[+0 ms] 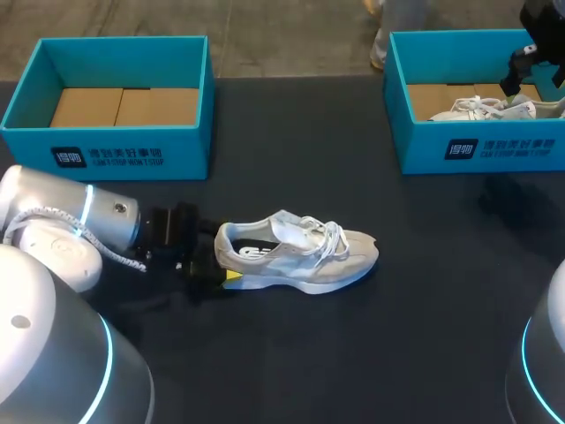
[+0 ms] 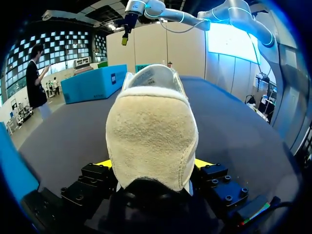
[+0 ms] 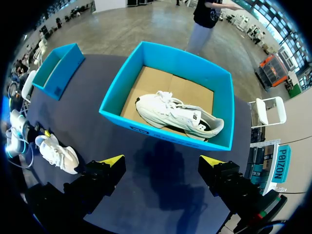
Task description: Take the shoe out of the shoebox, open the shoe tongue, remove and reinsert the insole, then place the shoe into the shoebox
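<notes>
A light grey and white shoe [image 1: 300, 254] stands upright on the dark table, toe pointing right. My left gripper [image 1: 225, 258] is at its heel. In the left wrist view the beige heel [image 2: 151, 131] fills the space in front of the left gripper [image 2: 153, 168], and it hides whether it is held. An empty blue shoebox [image 1: 115, 141] sits at the back left. My right gripper [image 3: 162, 161] hangs open and empty high above the table, just in front of the right-hand box; in the head view the right gripper [image 1: 525, 62] shows over that box.
A second blue shoebox [image 1: 481, 146] at the back right holds another white shoe [image 1: 481, 108], also seen from above as the white shoe [image 3: 178, 114] in the box [image 3: 161, 131]. Dark tabletop lies between the two boxes and in front of the shoe.
</notes>
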You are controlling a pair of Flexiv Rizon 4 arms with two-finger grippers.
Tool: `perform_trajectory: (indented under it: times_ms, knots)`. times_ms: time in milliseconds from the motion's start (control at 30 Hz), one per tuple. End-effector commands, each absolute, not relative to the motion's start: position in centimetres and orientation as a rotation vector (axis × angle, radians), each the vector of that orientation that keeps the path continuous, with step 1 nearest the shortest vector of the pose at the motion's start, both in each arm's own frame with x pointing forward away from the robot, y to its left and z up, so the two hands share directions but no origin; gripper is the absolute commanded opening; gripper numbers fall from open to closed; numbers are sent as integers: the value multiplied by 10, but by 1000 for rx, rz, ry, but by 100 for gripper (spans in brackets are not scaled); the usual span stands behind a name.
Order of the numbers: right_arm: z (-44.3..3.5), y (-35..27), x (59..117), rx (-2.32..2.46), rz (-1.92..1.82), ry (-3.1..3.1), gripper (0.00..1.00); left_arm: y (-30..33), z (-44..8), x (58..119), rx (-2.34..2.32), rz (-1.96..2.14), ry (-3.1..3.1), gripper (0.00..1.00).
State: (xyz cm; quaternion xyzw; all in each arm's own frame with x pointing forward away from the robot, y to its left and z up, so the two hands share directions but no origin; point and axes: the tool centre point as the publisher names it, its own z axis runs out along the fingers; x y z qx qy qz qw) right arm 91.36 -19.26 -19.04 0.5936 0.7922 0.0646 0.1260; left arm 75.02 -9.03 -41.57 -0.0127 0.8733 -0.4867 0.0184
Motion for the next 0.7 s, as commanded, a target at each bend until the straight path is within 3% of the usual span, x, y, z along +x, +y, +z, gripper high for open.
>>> perform_trajectory:
  times_ms: [33, 167, 200, 233, 700]
  knots:
    - [-191, -192, 914, 1729, 189, 2306, 100, -93, -418, 752, -33, -1504, 2725, 25]
    - [-191, -192, 914, 1729, 189, 2306, 100, -93, -418, 752, -33, -1504, 2725, 16]
    - [-191, -192, 914, 1729, 189, 2306, 100, -93, -418, 751, -35, -1506, 2724, 2]
    - [-191, -192, 914, 1729, 189, 2306, 100, -93, -418, 751, -37, -1507, 2722, 0]
    - [-191, -192, 914, 1729, 189, 2306, 100, -92, -418, 750, -58, -1506, 2719, 0]
